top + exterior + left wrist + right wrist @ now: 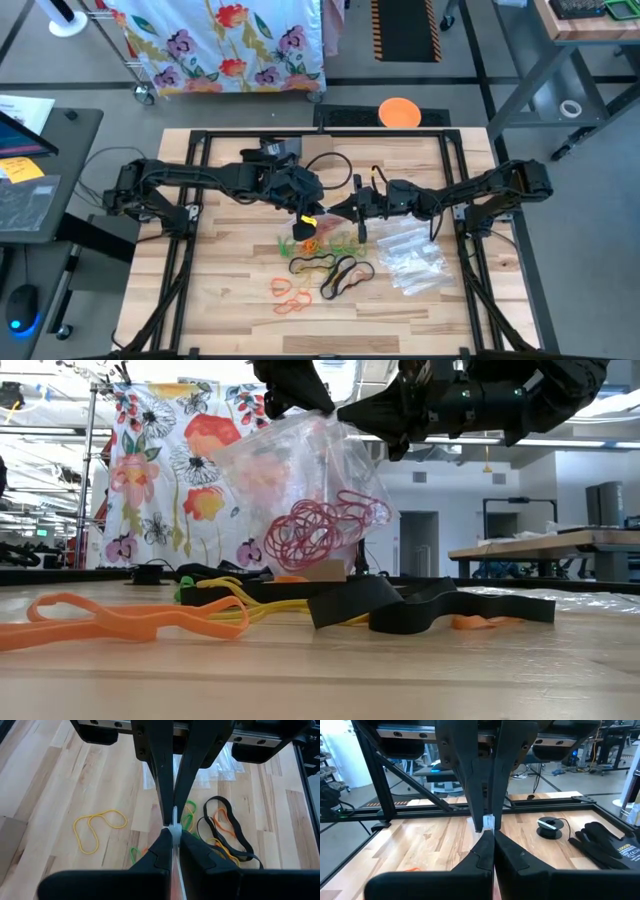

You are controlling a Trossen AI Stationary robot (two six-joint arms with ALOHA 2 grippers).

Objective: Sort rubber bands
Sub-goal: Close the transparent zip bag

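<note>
A clear zip bag (300, 470) with several red rubber bands (320, 530) inside hangs above the middle of the table. My left gripper (308, 216) and my right gripper (331, 212) meet tip to tip at its top, both shut on it. On the table below and in front lie loose rubber bands: green (336, 240), yellow (97, 827), black (342, 276) and orange (290, 296). Whether the bag's bottom touches the table is hidden behind the black bands (400, 610). My left gripper pinches the bag's top edge (173, 821) between its two fingers, coming slanting down from the table's left. The bag hangs below the fingers. My right gripper pinches the same top edge (488, 823) between its two fingers, coming level from the table's right, right against the other gripper's tips.
A heap of clear zip bags (410, 262) lies right of the bands. A tape roll (550, 826) and black gloves (610, 845) lie at the far left of the table, and a cardboard box lies at its far middle. A black frame (200, 200) borders it.
</note>
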